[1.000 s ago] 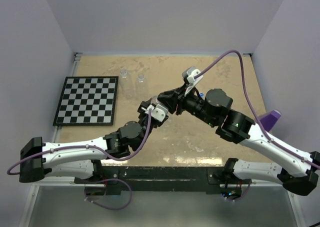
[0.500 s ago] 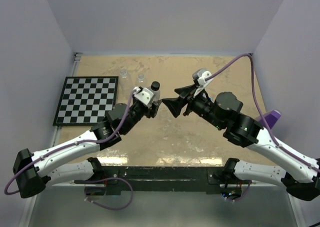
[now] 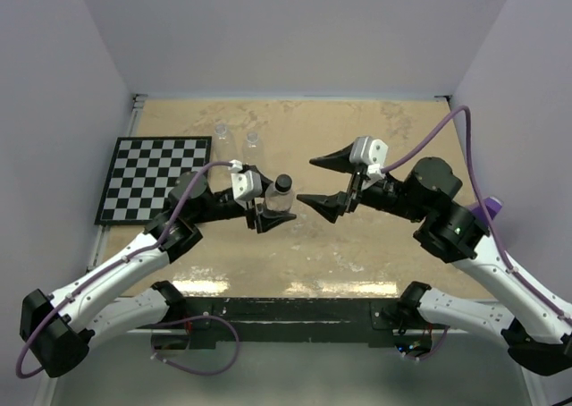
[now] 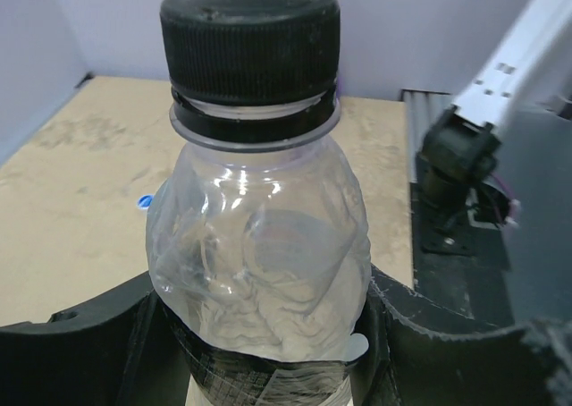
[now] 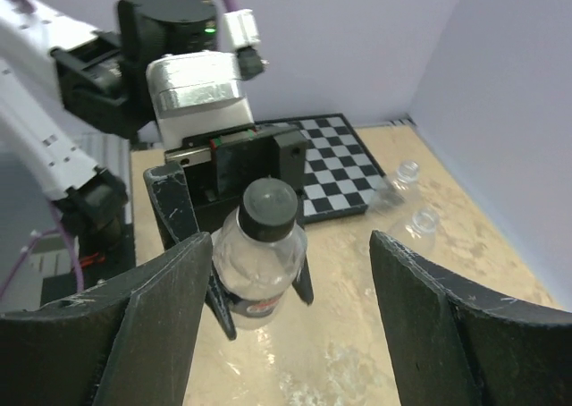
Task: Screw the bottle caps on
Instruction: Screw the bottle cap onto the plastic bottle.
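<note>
A clear bottle [image 3: 280, 202] with a black cap [image 3: 283, 184] screwed on its neck is held upright above mid-table, and my left gripper [image 3: 271, 216] is shut on its lower body. In the left wrist view the bottle [image 4: 259, 236] fills the frame under its cap [image 4: 250, 44], with the left gripper [image 4: 259, 343] round it. My right gripper [image 3: 323, 182] hangs open just right of the bottle, touching nothing. In the right wrist view that gripper [image 5: 286, 334] frames the capped bottle [image 5: 259, 267]. Two uncapped bottles [image 3: 221, 133] [image 3: 252, 139] stand at the back. A blue cap [image 4: 143, 200] lies on the table.
A chessboard [image 3: 155, 179] lies on the left of the table, close beside the uncapped bottles [image 5: 407, 173] [image 5: 422, 223]. A purple object [image 3: 487, 211] sits at the right edge behind the right arm. Walls close the table on three sides.
The right gripper opened, let go of the black cap and drew back to the right. The left gripper carried the capped bottle away from the meeting point, then toward the table's middle.
</note>
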Available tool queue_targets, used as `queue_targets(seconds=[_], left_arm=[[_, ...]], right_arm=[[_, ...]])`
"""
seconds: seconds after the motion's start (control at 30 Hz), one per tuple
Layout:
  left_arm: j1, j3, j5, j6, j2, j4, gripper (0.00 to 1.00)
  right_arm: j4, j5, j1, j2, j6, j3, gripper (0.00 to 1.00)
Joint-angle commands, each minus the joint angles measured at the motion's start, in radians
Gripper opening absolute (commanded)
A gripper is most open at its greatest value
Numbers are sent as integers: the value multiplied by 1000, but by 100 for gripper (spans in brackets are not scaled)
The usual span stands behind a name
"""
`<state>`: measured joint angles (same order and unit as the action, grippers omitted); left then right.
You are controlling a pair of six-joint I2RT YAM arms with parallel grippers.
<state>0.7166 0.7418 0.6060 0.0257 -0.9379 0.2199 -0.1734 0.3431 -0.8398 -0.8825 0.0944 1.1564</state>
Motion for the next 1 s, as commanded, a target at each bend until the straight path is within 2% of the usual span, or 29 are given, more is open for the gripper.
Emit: queue_targets(seconds=[0.0,0.3,0.63,0.87,0.97], left_arm=[[-6,36,264,8,-15,55,0],[-6,59,340,-9,-39,59,0],[-6,73,379,-21,-45,64,0],[-6,77,390,-21,-50,64,0],[-5,83,394,-21,-50,64,0]], right_arm=[[6,207,4,-19,91,55,74],[9,355,5,-65,114,78,67],[0,422,5,-122,117,97,60],[-1,444,5,-141,113,112,48],[-11,442,5,-150,113,115,38]])
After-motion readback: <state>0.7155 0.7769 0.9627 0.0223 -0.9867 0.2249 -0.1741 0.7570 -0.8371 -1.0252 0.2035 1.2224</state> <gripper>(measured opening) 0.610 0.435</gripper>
